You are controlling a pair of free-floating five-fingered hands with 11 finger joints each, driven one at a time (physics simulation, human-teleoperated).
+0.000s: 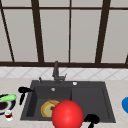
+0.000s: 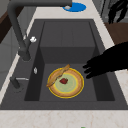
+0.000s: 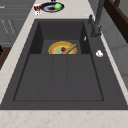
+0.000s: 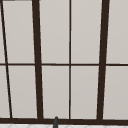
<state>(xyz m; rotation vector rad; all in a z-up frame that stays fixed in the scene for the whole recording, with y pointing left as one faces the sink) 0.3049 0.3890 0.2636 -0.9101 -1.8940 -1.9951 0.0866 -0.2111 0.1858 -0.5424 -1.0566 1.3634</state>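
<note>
Beside round glossy plate, perhaps ceramic: left robot hand

Sink: right half open, left basin crowded.

The sink's right half lies bare from rim to rim and gives free passage from above. The deeper left basin holds a yellow plate with a wooden utensil and a red bit on it, covering most of the floor. A large red ball stands before the front rim. The faucet rises at the back rim, its spout reaching over the basin in the left side view. On the left counter sit a dark bowl and a small cup; a blue plate lies right.
</note>
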